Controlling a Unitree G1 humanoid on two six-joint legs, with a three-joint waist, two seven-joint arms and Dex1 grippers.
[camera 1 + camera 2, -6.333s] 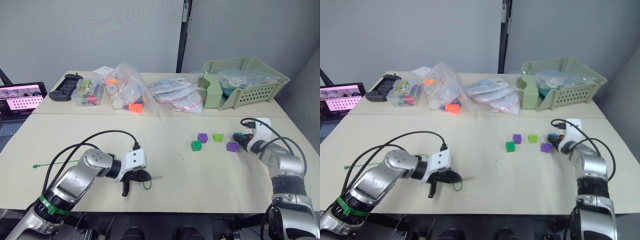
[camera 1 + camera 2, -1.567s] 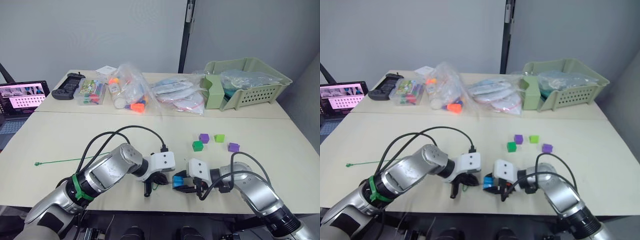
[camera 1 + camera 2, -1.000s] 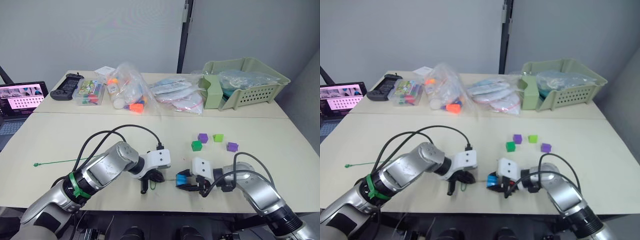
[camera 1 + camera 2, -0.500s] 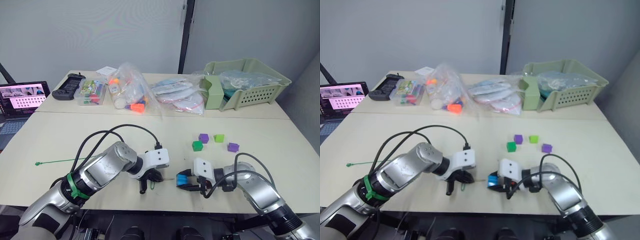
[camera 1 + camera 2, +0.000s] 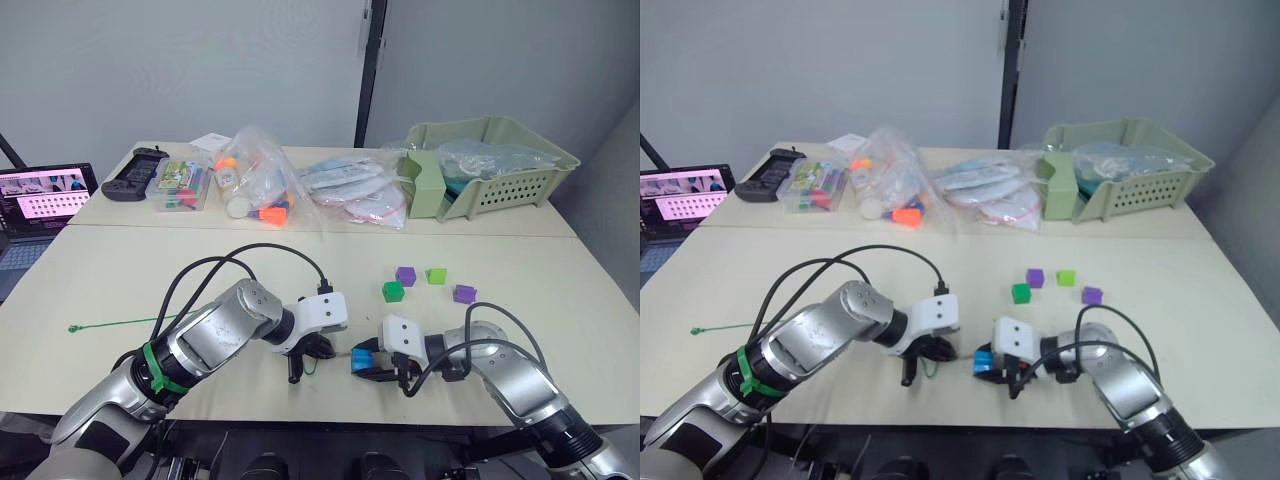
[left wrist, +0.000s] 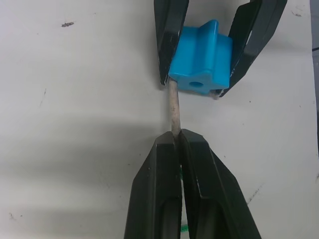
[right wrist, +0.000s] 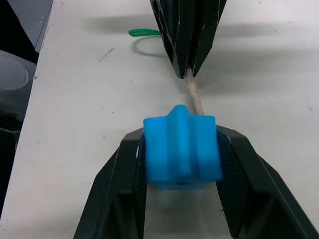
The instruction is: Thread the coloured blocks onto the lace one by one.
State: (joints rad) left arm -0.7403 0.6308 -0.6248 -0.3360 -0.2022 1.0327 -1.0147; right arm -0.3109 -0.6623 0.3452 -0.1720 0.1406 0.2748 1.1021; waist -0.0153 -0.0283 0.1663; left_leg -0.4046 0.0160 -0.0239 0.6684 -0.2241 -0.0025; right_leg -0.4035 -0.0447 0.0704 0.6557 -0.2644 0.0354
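Lace tip (image 6: 174,107), pinched in left end effector (image 6: 178,141), meets right end effector's (image 7: 180,149) clamped blue block (image 7: 182,150).

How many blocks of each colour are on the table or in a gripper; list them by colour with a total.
Purple blocks: 2
Dark green block: 1
Lime green block: 1
Blue block: 1, held in the right gripper
Total: 5
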